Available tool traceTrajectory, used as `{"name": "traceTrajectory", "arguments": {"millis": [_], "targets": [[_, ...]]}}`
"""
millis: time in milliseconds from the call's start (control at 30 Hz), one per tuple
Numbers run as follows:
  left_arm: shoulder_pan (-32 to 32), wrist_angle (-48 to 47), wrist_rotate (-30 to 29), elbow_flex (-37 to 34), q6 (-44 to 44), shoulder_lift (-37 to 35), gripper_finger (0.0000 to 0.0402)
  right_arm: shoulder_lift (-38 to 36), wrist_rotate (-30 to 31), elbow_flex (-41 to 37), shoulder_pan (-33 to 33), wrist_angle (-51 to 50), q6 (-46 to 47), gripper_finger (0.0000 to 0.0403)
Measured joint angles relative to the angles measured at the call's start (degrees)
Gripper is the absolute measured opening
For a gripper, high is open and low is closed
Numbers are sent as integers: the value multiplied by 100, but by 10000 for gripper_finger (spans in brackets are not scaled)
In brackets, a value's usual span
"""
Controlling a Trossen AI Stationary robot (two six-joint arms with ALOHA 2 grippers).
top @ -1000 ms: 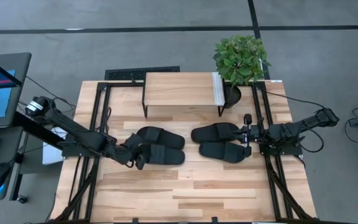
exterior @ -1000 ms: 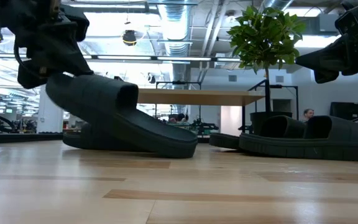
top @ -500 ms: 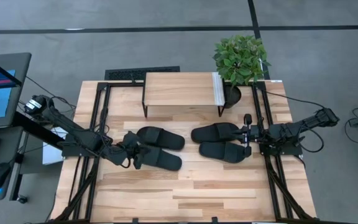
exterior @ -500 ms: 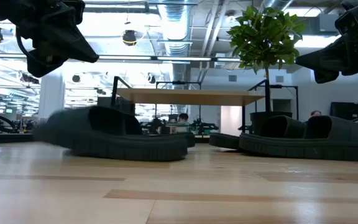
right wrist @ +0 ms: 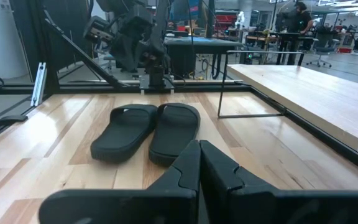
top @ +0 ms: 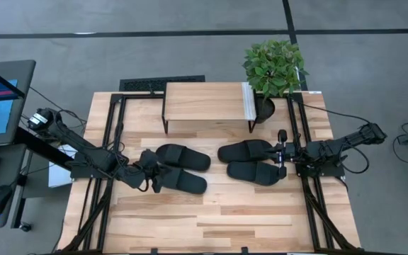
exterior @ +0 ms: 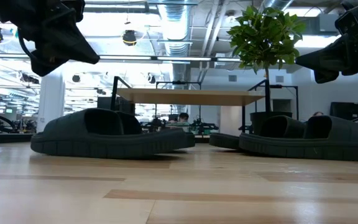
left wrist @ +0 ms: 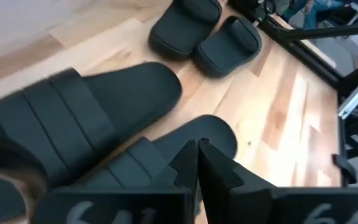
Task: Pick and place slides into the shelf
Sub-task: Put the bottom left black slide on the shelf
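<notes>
Slide back down on the table, shelf not yet loaded

The left tool point(top: 152, 178), clenched and carrying nothing, is hovering over the near left slide point(top: 183, 180), which a second ago was tilted up and is now lying flat before the shelf point(top: 204, 101); the right tool point(top: 282, 152), clenched too, is waiting beside the right pair point(top: 250, 162).
</notes>
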Motion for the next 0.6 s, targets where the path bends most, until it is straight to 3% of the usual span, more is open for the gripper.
{"name": "traceTrajectory", "arguments": {"millis": [167, 367, 600], "targets": [[-2, -474, -152, 0, 32, 0, 23, -1, -2, 0, 0, -1, -1, 0], [0, -932, -322, 0, -96, 0, 84, 0, -1, -1, -1, -1, 0, 0], [-106, -2318, -79, -1, -1435, 2, 154, 1, -1, 0, -1, 1, -1, 0]]}}
